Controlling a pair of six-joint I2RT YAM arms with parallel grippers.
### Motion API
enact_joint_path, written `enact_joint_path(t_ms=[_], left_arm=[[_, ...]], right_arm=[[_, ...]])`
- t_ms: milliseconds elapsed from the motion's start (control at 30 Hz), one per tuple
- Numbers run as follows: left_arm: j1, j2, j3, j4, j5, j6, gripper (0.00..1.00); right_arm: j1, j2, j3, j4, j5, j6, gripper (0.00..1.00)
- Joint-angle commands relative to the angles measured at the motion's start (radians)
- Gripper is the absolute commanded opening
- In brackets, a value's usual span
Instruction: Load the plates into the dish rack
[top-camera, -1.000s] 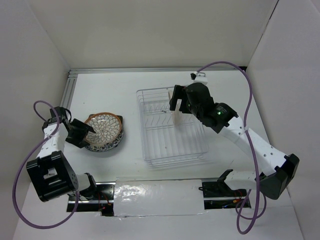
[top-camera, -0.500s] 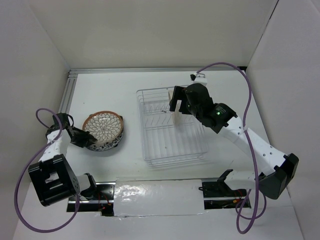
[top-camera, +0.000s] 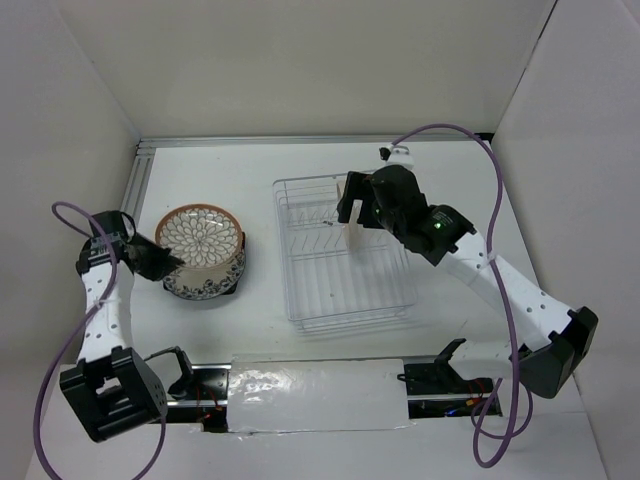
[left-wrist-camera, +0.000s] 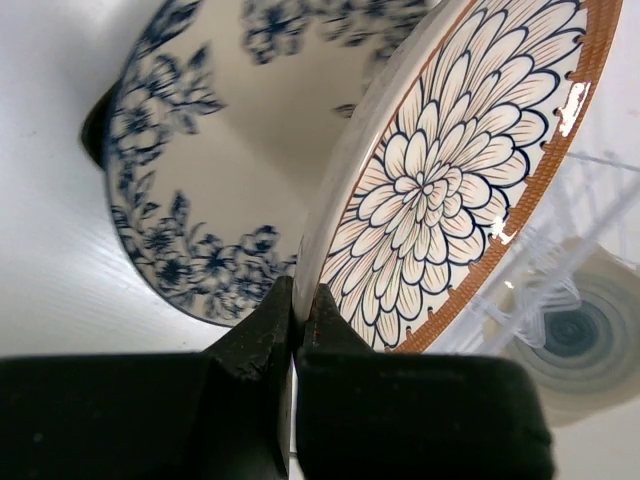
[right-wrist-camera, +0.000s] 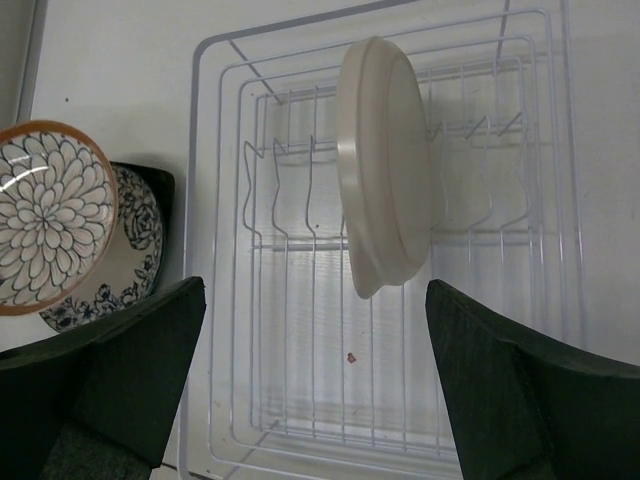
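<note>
Petal plate (top-camera: 200, 238) risen, pinched by left end effector (top-camera: 170, 262); white table (top-camera: 235, 175), walls (top-camera: 300, 70).

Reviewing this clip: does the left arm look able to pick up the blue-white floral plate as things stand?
Probably not yet. The left gripper is shut on the rim of the brown-rimmed plate, which tilts up over the blue-white floral plate. Its jaws are taken until that plate is set down.

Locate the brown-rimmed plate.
Top view: the brown-rimmed plate is left of the rack, tilted over the floral plate, its rim pinched in the left gripper.
</note>
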Motion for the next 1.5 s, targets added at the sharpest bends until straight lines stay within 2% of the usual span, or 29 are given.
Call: enact_joint_path(t_ms=[0,100,167,333,400,500,733,867,967,1000,1067,1100,1133,1167,1267,1333,1467], left_arm=[[-0.011,-0.067,0.152,0.063,0.123,0.055,0.00],[-0.015,-0.061,0.236,0.065,0.205,0.130,0.00],[-0.024,-0.046,0.308,0.074,0.307,0.172,0.00],[-0.049,0.005,0.451,0.069,0.551,0.270,0.00],[-0.064,0.015,0.476,0.069,0.588,0.293,0.00],[-0.093,0.014,0.488,0.114,0.706,0.296,0.00],[-0.179,0.035,0.554,0.094,0.734,0.307,0.00],[-0.212,0.029,0.565,0.106,0.729,0.295,0.00],[-0.232,0.035,0.577,0.095,0.716,0.295,0.00],[-0.241,0.035,0.577,0.098,0.707,0.293,0.00],[-0.247,0.037,0.574,0.098,0.696,0.292,0.00],[-0.254,0.039,0.573,0.098,0.693,0.290,0.00],[-0.258,0.039,0.571,0.098,0.688,0.290,0.00],[-0.265,0.042,0.568,0.098,0.687,0.289,0.00],[-0.279,0.046,0.560,0.106,0.677,0.284,0.00],[-0.300,0.052,0.560,0.106,0.656,0.283,0.00],[-0.319,0.066,0.571,0.095,0.642,0.284,0.01]], right_arm=[[0.003,-0.008,0.065,-0.012,-0.030,-0.006,0.97],[0.005,-0.002,0.102,-0.012,-0.067,-0.016,0.97],[0.005,0.003,0.127,-0.010,-0.103,-0.027,0.97],[0.000,0.021,0.235,0.028,-0.396,-0.082,0.98],[-0.003,0.046,0.280,0.051,-0.523,-0.087,0.98],[-0.011,0.098,0.329,0.080,-0.600,-0.076,0.98],[-0.008,0.210,0.384,0.157,-0.706,-0.027,0.97],[0.005,0.270,0.432,0.154,-0.734,-0.027,0.93],[0.012,0.297,0.441,0.160,-0.760,-0.026,0.81],[0.017,0.297,0.440,0.161,-0.762,-0.023,0.72],[0.020,0.290,0.427,0.172,-0.760,-0.023,0.63],[0.022,0.285,0.423,0.175,-0.759,-0.020,0.51],[0.022,0.276,0.412,0.180,-0.755,-0.021,0.46],[0.020,0.268,0.404,0.184,-0.749,-0.018,0.34],[0.022,0.241,0.389,0.192,-0.742,-0.013,0.19],[0.022,0.221,0.386,0.186,-0.717,-0.007,0.00],[0.029,0.190,0.386,0.171,-0.636,0.011,0.00]])
